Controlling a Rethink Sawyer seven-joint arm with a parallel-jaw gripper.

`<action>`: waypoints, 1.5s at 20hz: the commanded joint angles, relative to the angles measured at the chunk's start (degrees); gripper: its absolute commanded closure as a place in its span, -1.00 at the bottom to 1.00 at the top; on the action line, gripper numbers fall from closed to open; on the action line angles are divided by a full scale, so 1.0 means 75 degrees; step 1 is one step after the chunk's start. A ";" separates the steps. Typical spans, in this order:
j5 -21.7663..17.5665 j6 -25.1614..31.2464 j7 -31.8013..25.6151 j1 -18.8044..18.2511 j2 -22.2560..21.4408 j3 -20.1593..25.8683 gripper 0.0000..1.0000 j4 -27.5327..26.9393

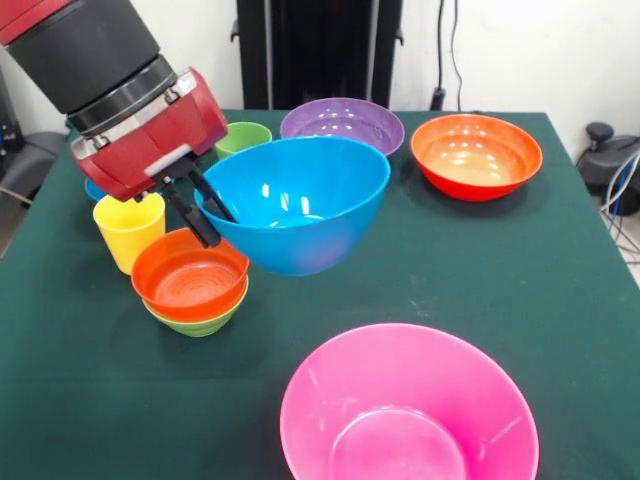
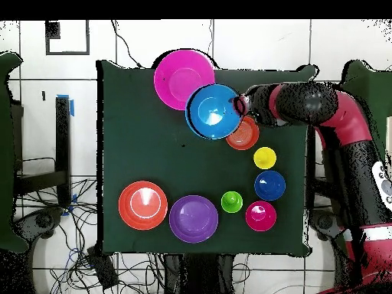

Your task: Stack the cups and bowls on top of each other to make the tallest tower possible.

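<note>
My gripper point(image 1: 218, 225) is shut on the left rim of the large light blue bowl point(image 1: 300, 200), one finger inside and one outside, and holds it lifted and tilted. Just below and left of it, the small orange-red bowl point(image 1: 190, 275) sits nested in the small green bowl point(image 1: 200, 322). The yellow cup point(image 1: 125, 228) stands behind them, and the light green cup point(image 1: 243, 137) is further back. In the overhead view the gripper point(image 2: 240, 105) holds the blue bowl point(image 2: 214, 111) beside the orange-red bowl point(image 2: 245, 136).
The large pink bowl point(image 1: 408, 410) sits at the near edge, the purple bowl point(image 1: 342, 124) and the large orange bowl point(image 1: 476, 152) at the far side. The dark blue bowl point(image 2: 269, 185) and the magenta bowl point(image 2: 260, 216) lie near the robot's base.
</note>
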 commanded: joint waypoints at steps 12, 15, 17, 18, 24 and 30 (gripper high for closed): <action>-0.0461 0.1506 -0.3808 0.0081 0.0183 -0.0665 1.00 -0.1121; -0.0485 0.1466 -0.3882 0.0080 0.0198 -0.0678 1.00 -0.1152; -0.0503 0.1470 -0.3854 0.0099 0.0203 -0.0716 1.00 -0.1209; -0.0530 0.1424 -0.3858 0.0095 0.0231 -0.0734 1.00 -0.1219; -0.0805 0.0963 -0.3864 0.0062 0.0353 -0.0848 1.00 -0.1177; -0.1031 0.0438 -0.3687 -0.0028 0.0459 -0.0884 1.00 -0.0863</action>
